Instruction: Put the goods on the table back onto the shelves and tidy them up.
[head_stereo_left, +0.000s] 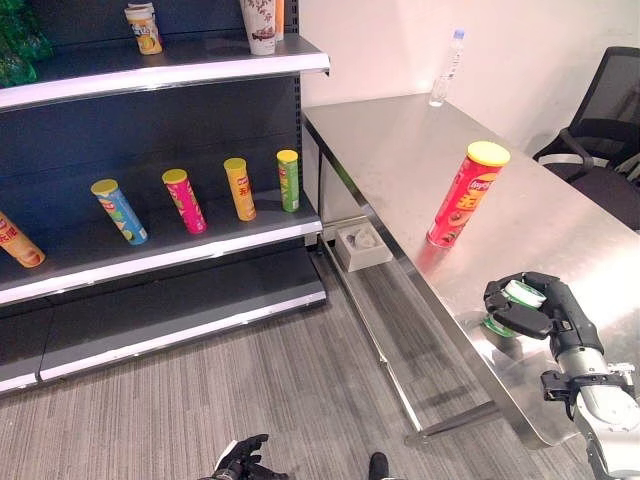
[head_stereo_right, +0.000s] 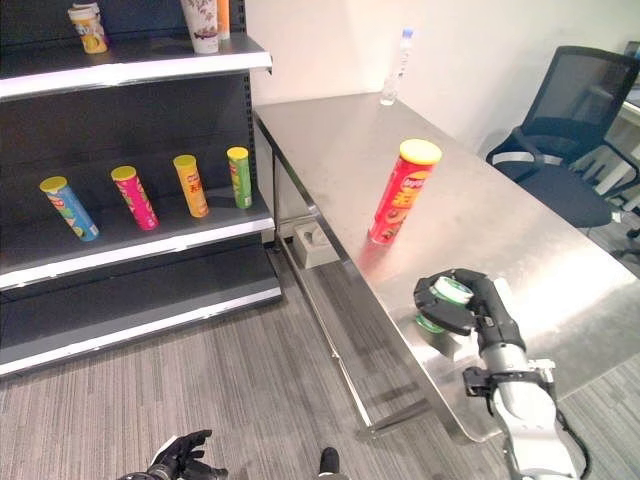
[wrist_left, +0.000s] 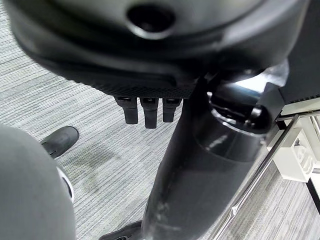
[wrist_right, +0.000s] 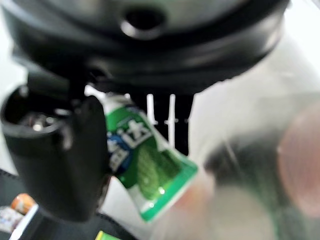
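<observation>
**Green Container Held in Right Hand at Table's Near Edge**

A small green-and-white container (head_stereo_left: 520, 300) is gripped by the right hand (head_stereo_left: 535, 305), whose fingers and thumb are curled round it. In the right wrist view the green container (wrist_right: 145, 170) is seen pinched between the thumb and the fingers, tilted, with its white end toward the palm. The hand is held over the near part of the steel table (head_stereo_left: 420, 160), close to its front edge; the container does not touch the tabletop.

Farther back on the table a red can (head_stereo_left: 465, 195) with a yellow lid is stood upright, well apart from the hand. A clear bottle (head_stereo_left: 446, 68) is placed at the table's far edge, near the wall.

To the left of the table a dark shelf unit (head_stereo_left: 180, 245) is seen. On its middle shelf five cans are lined up: a red-orange can, a blue can (head_stereo_left: 120, 212), a pink can (head_stereo_left: 185, 201), an orange can (head_stereo_left: 240, 189) and a green can (head_stereo_left: 288, 180). A cup (head_stereo_left: 260, 25) and a small yellow tub (head_stereo_left: 144, 28) are set on the upper shelf.

The left hand (head_stereo_left: 243, 460) is held low above the grey floor, its fingers loosely spread and nothing held. A black office chair (head_stereo_left: 600, 130) is placed beyond the table on the right.
</observation>
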